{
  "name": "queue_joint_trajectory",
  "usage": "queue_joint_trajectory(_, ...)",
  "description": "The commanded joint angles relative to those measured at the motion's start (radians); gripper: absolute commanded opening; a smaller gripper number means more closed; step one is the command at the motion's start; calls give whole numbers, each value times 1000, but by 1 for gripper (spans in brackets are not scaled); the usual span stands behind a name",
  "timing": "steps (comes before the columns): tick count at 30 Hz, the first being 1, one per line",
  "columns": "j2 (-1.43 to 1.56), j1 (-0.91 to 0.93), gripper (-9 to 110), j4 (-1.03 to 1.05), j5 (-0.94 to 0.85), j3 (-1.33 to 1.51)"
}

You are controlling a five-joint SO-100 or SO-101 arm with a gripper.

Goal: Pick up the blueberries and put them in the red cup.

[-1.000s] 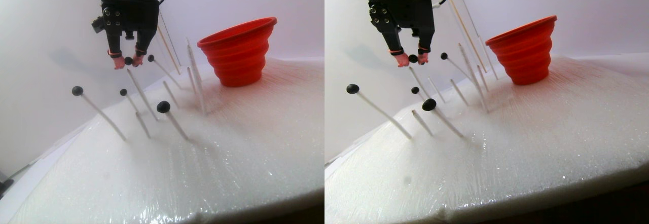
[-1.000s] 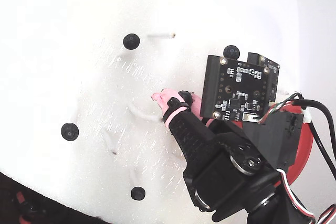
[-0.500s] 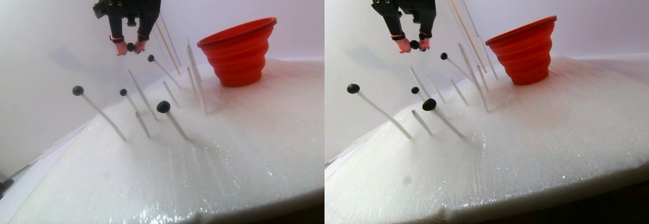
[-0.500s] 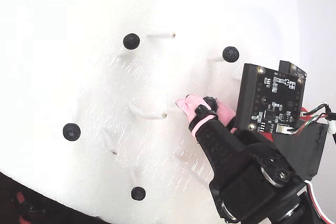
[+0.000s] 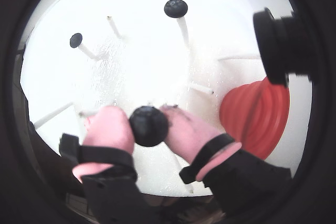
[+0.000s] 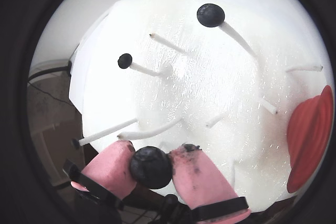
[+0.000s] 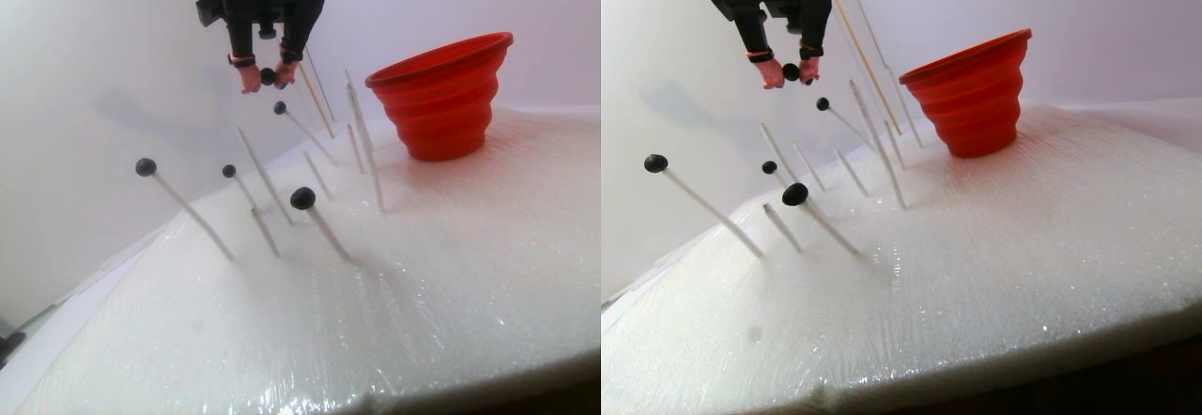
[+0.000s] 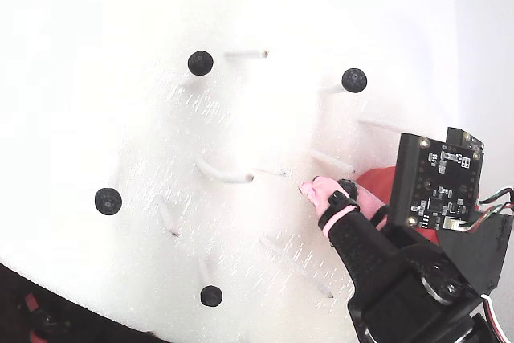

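The claw (image 5: 149, 127) grips one blueberry (image 5: 149, 126) above the pegs; it should carry the berry level, clear the red cup (image 7: 441, 96) rim, then release over the middle.

Bright, even light overexposes the white foam (image 8: 120, 54); both wrist views show fisheye vignetting.

Blueberry (image 7: 267, 76) between raised jaws, left of red cup (image 7: 441, 96)
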Motion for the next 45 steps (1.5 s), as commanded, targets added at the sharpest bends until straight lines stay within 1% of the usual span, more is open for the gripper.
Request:
queue_joint_trajectory(1,109,9,11,25,-9,-12)
queue_joint_trajectory(26,219,202,11,170,-11,-48)
queue_joint_trajectory(45,186,321,11,173,-18,-115)
